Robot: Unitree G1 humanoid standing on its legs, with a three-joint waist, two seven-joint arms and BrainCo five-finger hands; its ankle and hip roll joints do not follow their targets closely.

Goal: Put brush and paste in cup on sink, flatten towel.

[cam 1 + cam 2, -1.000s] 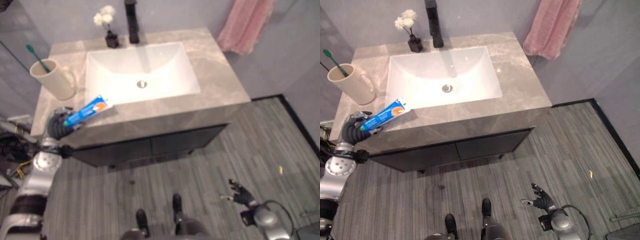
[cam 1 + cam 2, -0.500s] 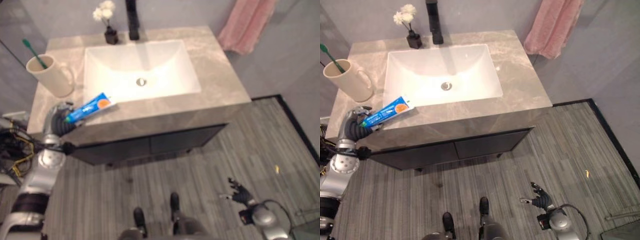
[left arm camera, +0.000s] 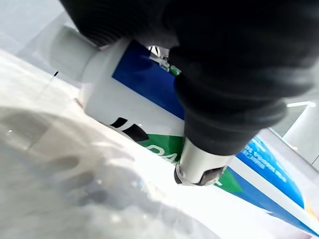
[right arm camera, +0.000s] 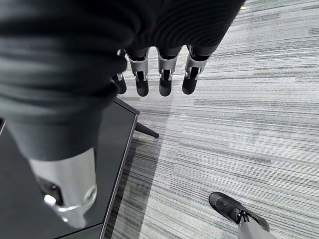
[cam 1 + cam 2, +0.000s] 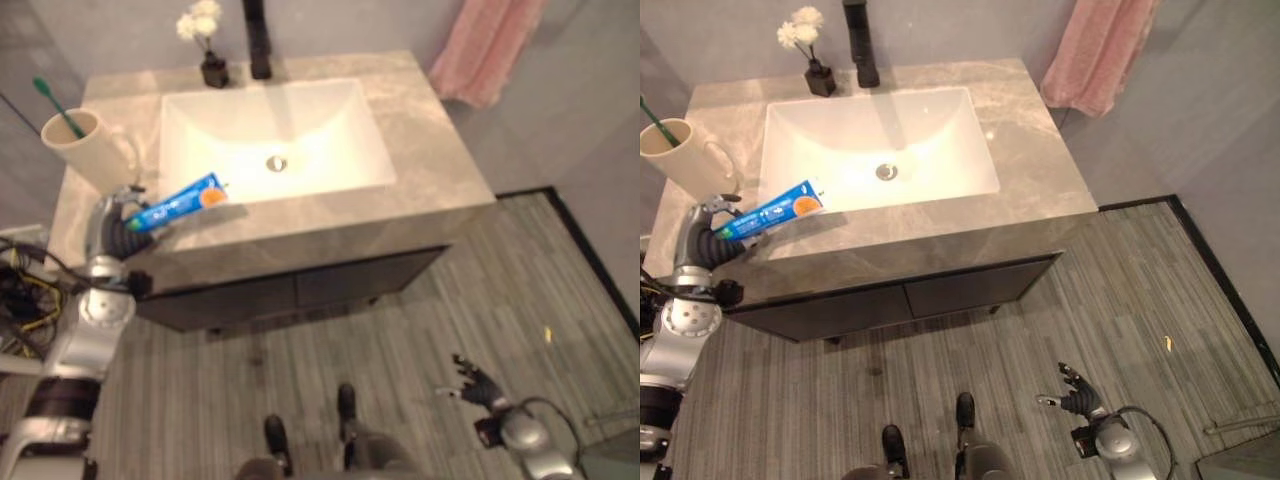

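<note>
Left eye view shows your left hand (image 5: 120, 222) at the front left corner of the vanity top (image 5: 440, 170), fingers wrapped around the cap end of the blue toothpaste tube (image 5: 180, 203), which angles up toward the basin (image 5: 270, 135). The cream mug (image 5: 88, 148) stands just behind that hand, with the green toothbrush (image 5: 58, 108) already leaning in it. To do this step well, tip the tube closer to upright before you bring it over the mug's rim, and enter on the side away from the brush so you don't knock it out. The counter edge sits directly under your wrist, so lift before moving back. Your right hand (image 4: 159, 74) hangs low over the floor with fingers loosely extended, empty. The pink towel (image 5: 1100, 50) hangs on the wall well to the right, with open floor in front of it.
</note>
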